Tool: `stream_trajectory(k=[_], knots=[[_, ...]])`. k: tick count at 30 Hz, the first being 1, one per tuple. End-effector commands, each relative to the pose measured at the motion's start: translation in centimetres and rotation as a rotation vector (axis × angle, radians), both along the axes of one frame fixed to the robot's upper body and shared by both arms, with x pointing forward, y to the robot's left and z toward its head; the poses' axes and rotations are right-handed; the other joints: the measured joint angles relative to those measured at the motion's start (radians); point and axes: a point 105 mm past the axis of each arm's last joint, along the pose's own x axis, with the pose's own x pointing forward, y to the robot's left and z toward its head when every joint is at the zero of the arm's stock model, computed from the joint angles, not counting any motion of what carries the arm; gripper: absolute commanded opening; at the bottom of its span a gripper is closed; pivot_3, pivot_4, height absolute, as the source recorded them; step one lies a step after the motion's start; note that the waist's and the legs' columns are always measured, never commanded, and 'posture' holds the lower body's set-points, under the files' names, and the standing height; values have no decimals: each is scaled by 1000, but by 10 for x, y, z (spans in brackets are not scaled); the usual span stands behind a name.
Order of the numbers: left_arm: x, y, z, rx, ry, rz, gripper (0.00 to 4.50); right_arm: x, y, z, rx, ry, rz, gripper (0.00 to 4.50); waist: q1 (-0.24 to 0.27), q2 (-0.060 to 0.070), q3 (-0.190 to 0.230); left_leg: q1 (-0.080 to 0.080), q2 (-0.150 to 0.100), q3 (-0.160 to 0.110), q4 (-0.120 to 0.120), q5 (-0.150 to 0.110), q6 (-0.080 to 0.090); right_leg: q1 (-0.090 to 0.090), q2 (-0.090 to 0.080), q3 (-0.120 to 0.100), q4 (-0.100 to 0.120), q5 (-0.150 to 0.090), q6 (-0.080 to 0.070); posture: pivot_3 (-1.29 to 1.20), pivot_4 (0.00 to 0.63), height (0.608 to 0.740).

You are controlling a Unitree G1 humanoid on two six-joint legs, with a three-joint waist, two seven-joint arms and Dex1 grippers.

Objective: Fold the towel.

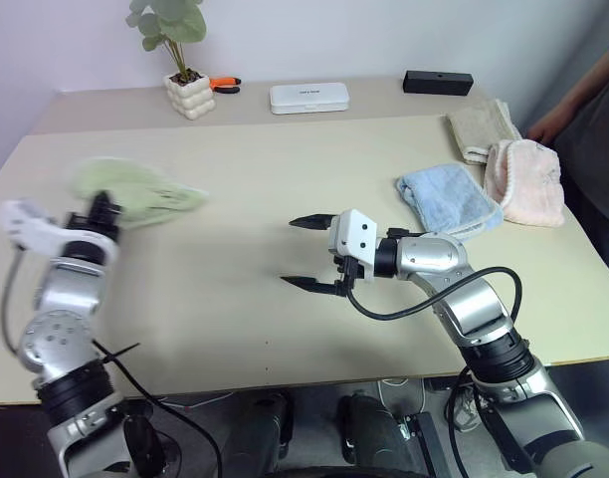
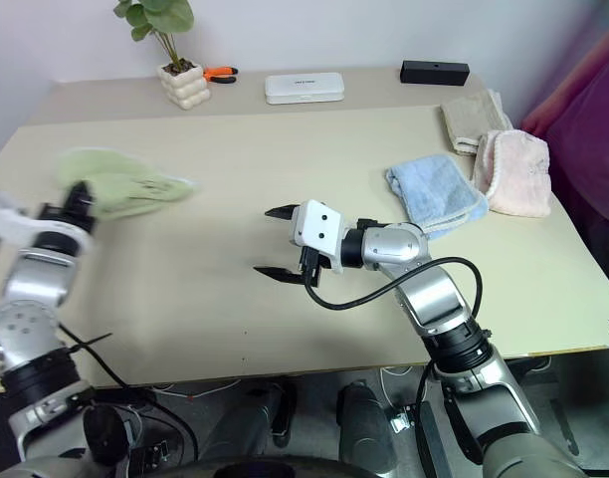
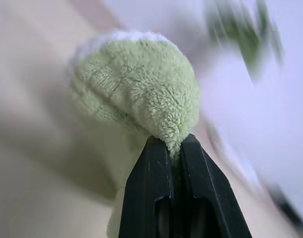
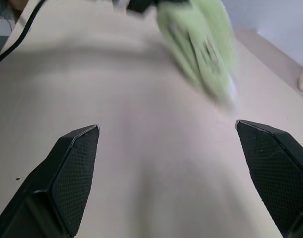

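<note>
- The towel (image 1: 135, 194), light green terry, is bunched and lifted off the table (image 1: 285, 169), well to the left of the blue towel (image 1: 446, 199) and trailing toward it.
- The left gripper (image 3: 174, 148) has its jaws pinched tight on a fold of that green cloth; the wrist view shows the pile squeezed between the two black fingers (image 3: 151, 188).
- The right gripper (image 1: 309, 254) hovers over bare table between the green towel and the blue towel, jaws spread wide with nothing in them, pointing toward the green cloth.
- Beyond the blue towel sit a pink towel (image 1: 528, 179) and a beige towel (image 1: 481, 129); a potted plant (image 1: 185, 60) and a white case (image 1: 309, 97) stand at the table's far edge.
- Step in hand, by the look of it: swinging the folded towel over to the table's left side. The fold is already made.
- The next move likely calls for the left jaws to open and lay the cloth flat on the left of the table, with the right jaws staying still and empty.
- Risk: a one-point hold leaves the cloth crumpled.
</note>
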Motion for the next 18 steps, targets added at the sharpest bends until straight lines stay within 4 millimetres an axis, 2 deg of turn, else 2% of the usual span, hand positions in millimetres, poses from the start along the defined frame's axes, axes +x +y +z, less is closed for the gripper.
stream_trajectory(k=[1,3,6,8,10,13,15,18], knots=[[-39,47,-19,-92,29,263,27,-3,3,6,9,-44,18,4500,3,0,0,0,0,0,0,0,0,0,0,0,0,0,0,0,150,736],[-48,51,-33,-136,68,302,27,-3,3,5,5,-46,19,4500,6,-1,-1,0,0,0,1,0,0,0,0,0,0,0,0,0,150,736],[-57,45,-46,-178,77,294,27,-2,2,5,3,-47,19,4500,26,-4,-2,0,0,-1,4,-4,4,-1,1,0,-1,0,0,0,150,736],[-71,46,-61,-239,88,326,683,-1,1,4,-3,-48,20,4500,27,-6,-3,0,0,-2,7,-6,5,0,1,0,-1,0,0,0,150,736],[-86,50,-63,-257,76,361,1524,0,0,3,-9,-46,20,4500,25,-9,-4,0,0,-1,7,-7,6,1,1,0,-1,0,0,0,150,736],[-105,57,-58,-225,78,419,3010,1,-4,2,-17,-42,19,4500,24,-10,-5,0,0,-1,7,-8,5,0,1,0,-1,0,0,0,150,736],[-118,64,-46,-169,54,453,3983,2,-7,1,-22,-40,16,4500,24,-10,-5,0,0,-1,7,-8,5,0,1,0,-1,0,0,0,150,736],[-126,66,-16,3,37,428,3983,6,-11,2,-22,-32,-1,4500,24,-10,-5,0,0,-1,7,-8,5,0,1,0,-1,0,0,0,150,736]])
